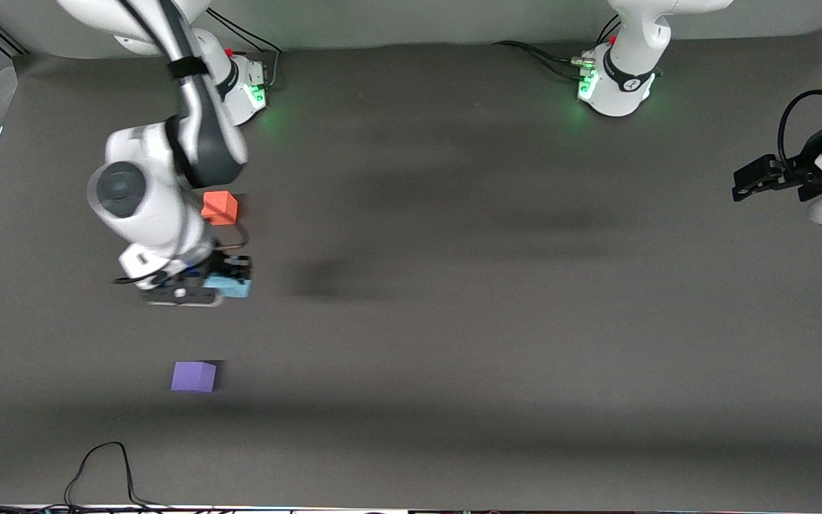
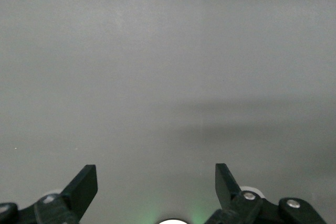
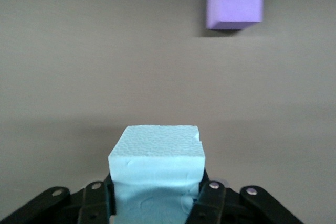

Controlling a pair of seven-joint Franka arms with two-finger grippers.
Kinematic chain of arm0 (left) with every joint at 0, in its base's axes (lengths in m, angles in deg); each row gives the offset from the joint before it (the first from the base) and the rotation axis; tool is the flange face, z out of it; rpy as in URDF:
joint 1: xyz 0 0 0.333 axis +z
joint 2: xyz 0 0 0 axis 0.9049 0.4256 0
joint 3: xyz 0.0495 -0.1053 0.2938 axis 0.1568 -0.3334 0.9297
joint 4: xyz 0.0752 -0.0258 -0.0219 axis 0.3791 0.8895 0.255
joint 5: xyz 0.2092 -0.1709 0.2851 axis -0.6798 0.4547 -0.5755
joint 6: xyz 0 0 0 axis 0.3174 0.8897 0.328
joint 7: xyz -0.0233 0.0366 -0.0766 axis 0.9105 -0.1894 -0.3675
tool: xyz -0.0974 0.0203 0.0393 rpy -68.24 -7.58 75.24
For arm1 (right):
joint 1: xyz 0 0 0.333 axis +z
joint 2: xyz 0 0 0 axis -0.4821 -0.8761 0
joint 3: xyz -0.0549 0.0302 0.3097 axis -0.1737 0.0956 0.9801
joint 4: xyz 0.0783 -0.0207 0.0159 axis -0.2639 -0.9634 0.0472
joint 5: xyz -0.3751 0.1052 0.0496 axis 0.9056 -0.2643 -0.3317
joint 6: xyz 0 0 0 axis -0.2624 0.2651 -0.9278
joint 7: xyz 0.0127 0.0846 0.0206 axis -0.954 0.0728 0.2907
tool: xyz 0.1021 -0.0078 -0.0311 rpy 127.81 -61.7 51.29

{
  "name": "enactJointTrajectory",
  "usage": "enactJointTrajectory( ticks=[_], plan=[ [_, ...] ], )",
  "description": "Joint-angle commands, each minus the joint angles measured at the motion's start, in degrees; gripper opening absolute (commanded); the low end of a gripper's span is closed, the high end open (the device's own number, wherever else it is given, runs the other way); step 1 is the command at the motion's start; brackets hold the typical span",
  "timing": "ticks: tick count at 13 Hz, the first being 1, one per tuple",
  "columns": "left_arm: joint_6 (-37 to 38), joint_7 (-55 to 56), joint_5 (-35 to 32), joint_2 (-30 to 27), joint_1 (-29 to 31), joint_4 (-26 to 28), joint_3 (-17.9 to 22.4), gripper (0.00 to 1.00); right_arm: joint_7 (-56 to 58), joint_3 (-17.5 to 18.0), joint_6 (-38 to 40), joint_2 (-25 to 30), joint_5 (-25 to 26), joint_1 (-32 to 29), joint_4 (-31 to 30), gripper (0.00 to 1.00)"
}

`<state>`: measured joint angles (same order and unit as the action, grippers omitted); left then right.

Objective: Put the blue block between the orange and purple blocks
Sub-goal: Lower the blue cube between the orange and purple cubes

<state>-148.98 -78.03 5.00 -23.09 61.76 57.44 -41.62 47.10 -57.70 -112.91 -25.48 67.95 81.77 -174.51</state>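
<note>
right gripper (image 1: pixel 229 275) is clamped on the blue block (image 1: pixel 231 286), fingers pressed on two opposite sides of it w/ most of the cube poking out past the tips in the right wrist view. it sits over the strip of table (image 1: pixel 496 300) between the orange block (image 1: pixel 220 207) and the purple block (image 1: pixel 193 376), toward the right arm's end. the cube is held up well clear of the mat. key relation: orange is farther from the front camera, purple nearer, and the blue cube is roughly on the line between them but closer to orange, w/ a bigger gap on the purple side. in the right wrist view purple (image 3: pixel 234 2) lies ahead of the fingertips and a bit off to one side, so my read is the coming move is either a small shift toward purple to even the gaps or a straight set-down and release. cubes have no long axis; blue's faces look roughly square w/ the other two. right arm reaches out from its base, elbow bent, wrist pointing down over the spot, forearm partly hiding orange. left gripper (image 1: pixel 757 178) waits at the left arm's end of the table, fingers (image 2: pixel 84 187) spread wide, holding nothing, well apart from all 3 cubes, so the right arm is the one for the job.
</note>
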Motion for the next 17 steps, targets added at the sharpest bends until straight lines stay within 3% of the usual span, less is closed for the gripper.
enactJointTrajectory(
  ticks=[1,7,17],
  plan=[
    [0.8,-0.8,0.2,0.1,-0.6,-0.4,0.6,1.00,15.0,-3.4,-7.0,-1.7,-6.3,-1.5,-6.7,0.34],
    [0.5,-0.9,-0.1,0.4,-0.6,-0.6,0.6,1.00,33.6,-3.4,-11.6,-16.0,-24.8,-4.3,-7.5,0.34],
    [-2.3,-4.5,-0.9,2.8,-1.4,-1.6,0.4,1.00,34.6,-2.8,-12.5,-19.5,-30.0,-4.6,-7.4,0.37]
  ],
)
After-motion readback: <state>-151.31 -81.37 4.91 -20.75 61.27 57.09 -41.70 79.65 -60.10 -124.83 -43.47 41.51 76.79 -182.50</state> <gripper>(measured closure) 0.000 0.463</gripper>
